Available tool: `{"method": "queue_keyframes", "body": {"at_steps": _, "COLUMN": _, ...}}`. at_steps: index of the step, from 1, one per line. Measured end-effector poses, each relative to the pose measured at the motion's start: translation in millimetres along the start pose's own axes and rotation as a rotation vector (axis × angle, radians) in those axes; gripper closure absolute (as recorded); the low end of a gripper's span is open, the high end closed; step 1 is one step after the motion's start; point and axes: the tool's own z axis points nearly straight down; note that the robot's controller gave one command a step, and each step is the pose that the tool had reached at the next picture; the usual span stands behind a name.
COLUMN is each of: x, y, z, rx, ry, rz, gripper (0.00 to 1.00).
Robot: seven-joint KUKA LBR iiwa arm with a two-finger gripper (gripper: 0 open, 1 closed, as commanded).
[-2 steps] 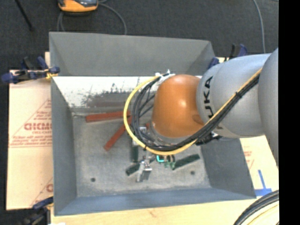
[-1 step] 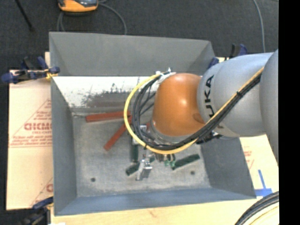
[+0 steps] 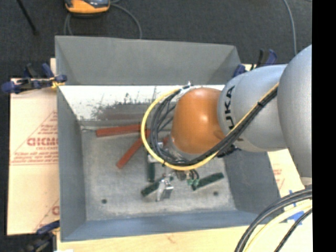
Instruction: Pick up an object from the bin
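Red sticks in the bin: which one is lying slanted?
The slanted red stick is the front one, running from lower left up to the right. The other red stick lies level behind it, farther back.

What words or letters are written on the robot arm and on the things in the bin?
"UKA": black letters on the grey robot arm, beside its orange cover; anything before the U is hidden.
Red-brown flat sticks and dark green pieces in the grey metal bin: no writing readable.
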Motion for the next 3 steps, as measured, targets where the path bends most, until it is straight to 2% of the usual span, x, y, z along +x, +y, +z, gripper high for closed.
{"method": "queue_keyframes", "body": {"at_steps": 1, "x": -37.1, "y": -26.1, "z": 35.1, "rx": 0.0, "ry": -0.031, "rz": -0.295, "gripper": 1.0}}
{"method": "queue_keyframes", "body": {"at_steps": 2, "x": -37.1, "y": -26.1, "z": 35.1, "rx": 0.0, "ry": -0.031, "rz": -0.294, "gripper": 1.0}}
{"method": "queue_keyframes", "body": {"at_steps": 3, "x": -32.1, "y": -19.9, "z": -135.8, "rx": 0.001, "ry": -0.005, "rz": -0.268, "gripper": 1.0}}
